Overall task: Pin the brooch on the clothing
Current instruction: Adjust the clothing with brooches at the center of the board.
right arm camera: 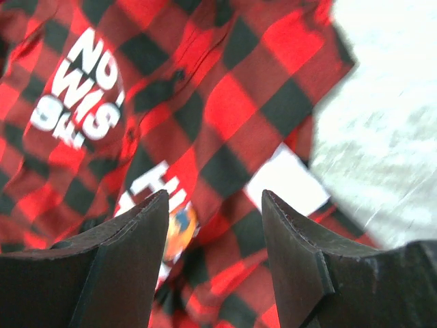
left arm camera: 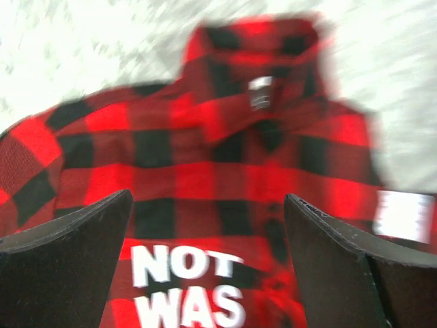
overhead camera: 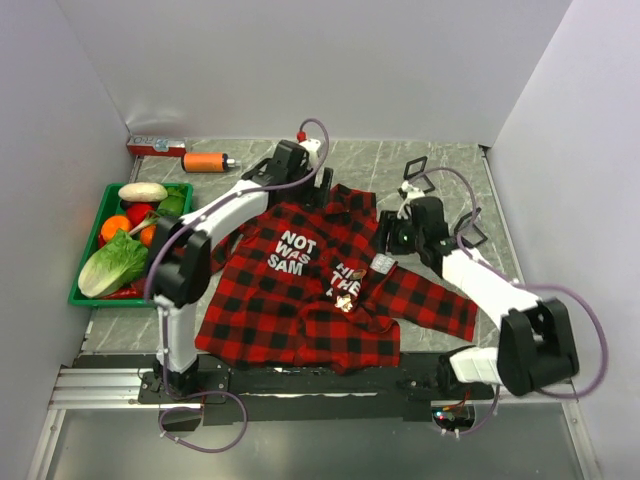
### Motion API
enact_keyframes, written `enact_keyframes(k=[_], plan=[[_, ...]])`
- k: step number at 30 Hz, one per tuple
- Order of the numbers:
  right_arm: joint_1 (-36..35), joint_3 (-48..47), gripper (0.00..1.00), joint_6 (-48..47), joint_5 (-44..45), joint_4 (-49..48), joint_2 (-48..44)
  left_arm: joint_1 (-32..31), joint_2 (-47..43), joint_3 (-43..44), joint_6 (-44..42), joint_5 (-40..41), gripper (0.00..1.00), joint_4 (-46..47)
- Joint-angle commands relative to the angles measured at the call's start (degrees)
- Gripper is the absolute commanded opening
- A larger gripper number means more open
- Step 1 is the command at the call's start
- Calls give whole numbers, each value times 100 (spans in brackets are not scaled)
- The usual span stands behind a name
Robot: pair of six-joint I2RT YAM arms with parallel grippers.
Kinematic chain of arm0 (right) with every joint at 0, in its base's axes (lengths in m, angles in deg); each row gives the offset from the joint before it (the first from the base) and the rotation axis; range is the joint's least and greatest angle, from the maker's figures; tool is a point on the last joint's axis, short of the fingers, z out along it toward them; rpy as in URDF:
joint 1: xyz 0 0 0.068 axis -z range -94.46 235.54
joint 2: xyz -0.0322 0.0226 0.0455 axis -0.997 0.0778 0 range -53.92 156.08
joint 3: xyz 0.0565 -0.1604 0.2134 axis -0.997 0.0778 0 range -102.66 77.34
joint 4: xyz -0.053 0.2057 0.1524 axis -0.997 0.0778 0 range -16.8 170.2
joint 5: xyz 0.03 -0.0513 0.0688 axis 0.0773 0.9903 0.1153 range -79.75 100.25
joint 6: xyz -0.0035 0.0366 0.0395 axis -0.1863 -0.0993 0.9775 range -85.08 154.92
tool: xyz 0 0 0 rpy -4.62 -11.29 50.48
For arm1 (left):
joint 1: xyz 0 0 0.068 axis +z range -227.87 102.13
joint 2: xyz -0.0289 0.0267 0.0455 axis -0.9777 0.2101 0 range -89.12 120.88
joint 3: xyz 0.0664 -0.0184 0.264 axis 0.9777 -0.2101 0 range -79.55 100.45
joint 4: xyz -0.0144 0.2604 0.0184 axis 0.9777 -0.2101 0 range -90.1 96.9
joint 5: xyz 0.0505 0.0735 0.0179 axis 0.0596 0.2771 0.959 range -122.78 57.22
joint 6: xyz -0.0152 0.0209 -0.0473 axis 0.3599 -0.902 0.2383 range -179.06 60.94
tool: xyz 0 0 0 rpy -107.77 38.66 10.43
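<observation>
The clothing (overhead camera: 300,300), a red-and-black plaid shirt with white lettering, lies spread on the table. It fills most of the left wrist view (left arm camera: 205,137) and most of the right wrist view (right arm camera: 225,102). The brooch (overhead camera: 346,297), a small round orange-and-blue badge, rests on the shirt's chest by the lettering. In the right wrist view the brooch (right arm camera: 179,232) shows beside my left finger. My left gripper (overhead camera: 300,175) (left arm camera: 208,198) hovers open over the collar and the words "NOT WAS". My right gripper (overhead camera: 390,240) (right arm camera: 215,195) hangs open above the shirt's right side with nothing between its fingers.
A green tray (overhead camera: 105,301) of vegetables stands at the left. An orange bottle (overhead camera: 205,161) and a red box (overhead camera: 155,148) lie at the back left. A white tag (overhead camera: 383,263) sits on the shirt near the right gripper. White walls close in on three sides.
</observation>
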Motion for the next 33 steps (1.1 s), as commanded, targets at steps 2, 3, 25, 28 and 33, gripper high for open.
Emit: enact_keyframes(k=[2,3,25,28,33], plan=[[225,-790,63,-131,135,-69,805,303,979,901,-491,652,96,-1106],[225,-991,66,-157,178,-25,1111,347,1085,1068,-483,652,96,-1132],[234,-2794,26,-139,-41,528,3785,821,2440,1606,-483,652,1,-957],[190,-3110,12,-69,-155,467,4013,1006,2317,1474,-447,818,1,-739],[155,-4015,0,97,-138,476,4453,1524,2193,1386,-325,951,1,-474]])
